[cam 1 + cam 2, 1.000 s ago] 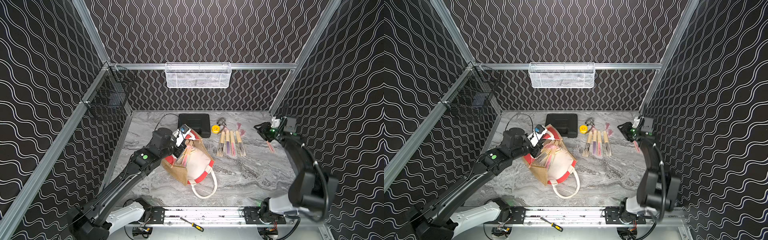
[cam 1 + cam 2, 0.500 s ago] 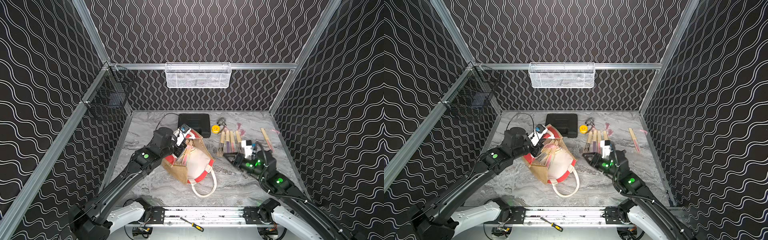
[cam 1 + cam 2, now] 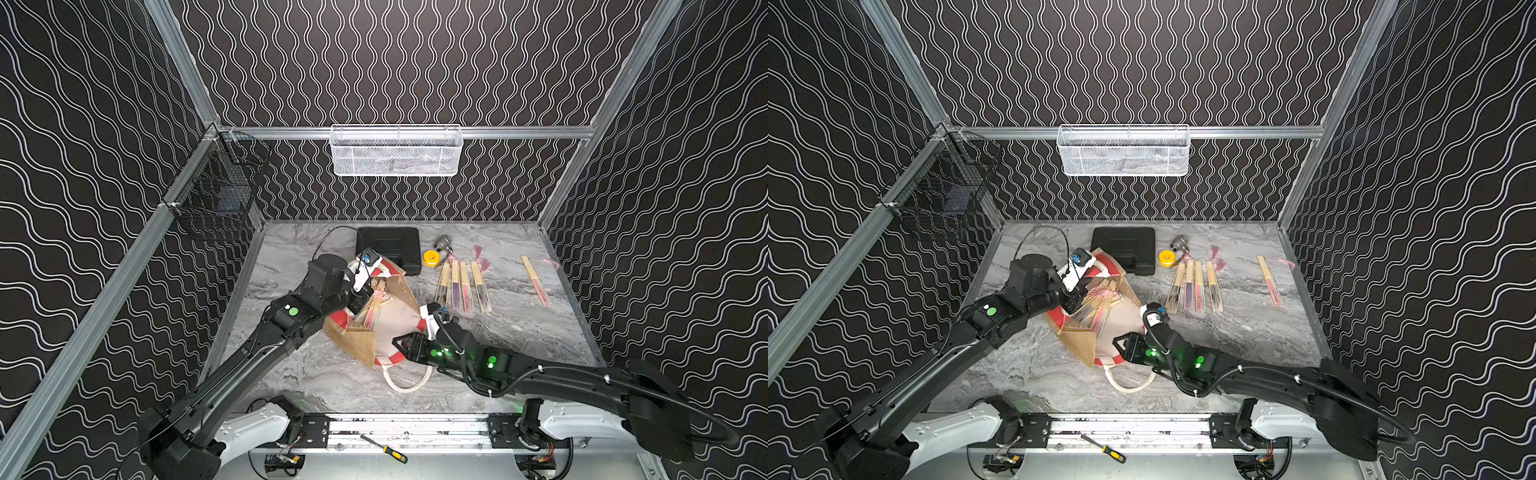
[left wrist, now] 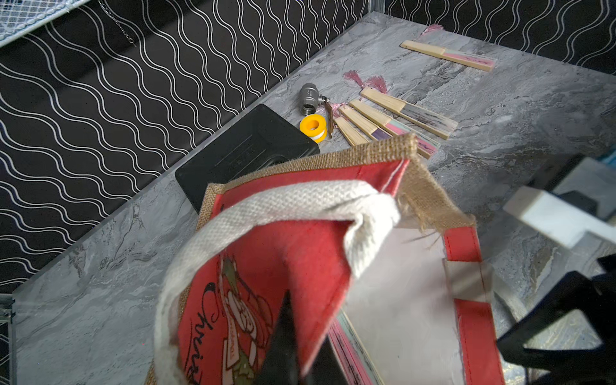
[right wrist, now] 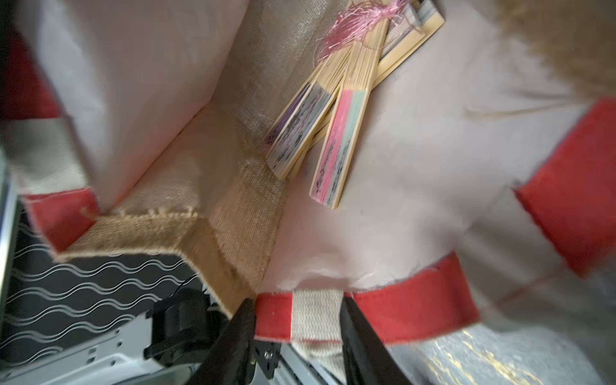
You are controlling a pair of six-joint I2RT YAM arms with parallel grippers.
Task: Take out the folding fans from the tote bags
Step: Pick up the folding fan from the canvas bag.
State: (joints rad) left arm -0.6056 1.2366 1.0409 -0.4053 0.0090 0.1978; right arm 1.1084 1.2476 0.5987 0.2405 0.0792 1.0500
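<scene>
The tan jute tote bag [image 3: 392, 322] [image 3: 1121, 328] lies tipped on the marble floor, mouth facing up and forward. Several folding fans [image 3: 372, 309] [image 5: 336, 133] lie inside on its white lining. Several more fans [image 3: 461, 286] [image 3: 1196, 286] lie in a row to the bag's right, and one fan [image 3: 535, 280] [image 4: 446, 55] lies alone farther right. My left gripper [image 3: 365, 297] [image 4: 300, 363] is shut on the bag's red printed panel at the far rim. My right gripper [image 3: 399, 347] [image 5: 296, 326] stands open at the near rim, its fingers either side of the white handle strap.
A flat black case [image 3: 388, 247], a yellow tape roll [image 3: 431, 257] and a metal valve [image 3: 444, 243] sit behind the bag. A white mesh basket [image 3: 395, 151] hangs on the back wall and a black wire basket [image 3: 212, 199] on the left wall. A screwdriver [image 3: 384, 448] lies on the front rail.
My right arm swung from the back right, where one fan now lies alone, across to the bag's near rim. The left gripper kept its hold and stayed in place.
</scene>
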